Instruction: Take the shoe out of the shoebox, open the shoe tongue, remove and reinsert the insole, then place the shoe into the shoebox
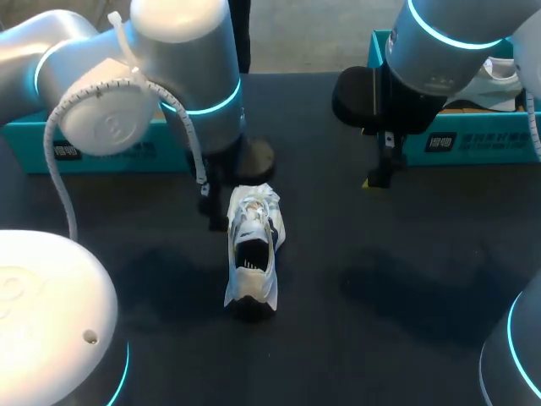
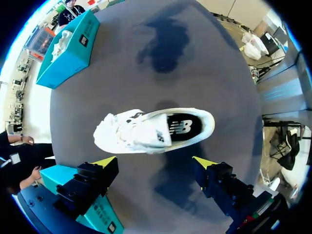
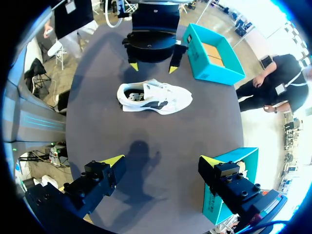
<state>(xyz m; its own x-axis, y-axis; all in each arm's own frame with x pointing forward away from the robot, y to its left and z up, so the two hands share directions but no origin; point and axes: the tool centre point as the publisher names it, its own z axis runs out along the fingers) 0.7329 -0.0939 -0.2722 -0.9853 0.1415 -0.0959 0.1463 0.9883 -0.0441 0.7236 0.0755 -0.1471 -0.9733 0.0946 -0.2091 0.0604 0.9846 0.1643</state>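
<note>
Left wrist view looked down into the shoe (image 2: pixel 153 130) standing on the bench (image 2: pixel 219 73) just ahead of the spread left jaws, while right wrist view caught its side, well beyond the spread right jaws

Our left arm (image 1: pixel 101 93) comes in from the left side and bends steeply downward near the middle. Its left tool (image 2: pixel 155 162) points down, the two yellow-tipped fingers (image 2: pixel 105 162) spread wide apart. Our right arm (image 1: pixel 448 42) enters from the right rear and also hangs downward. Its right tool (image 3: pixel 162 160) is spread just as wide. The two tools hang side by side, well apart.
</note>
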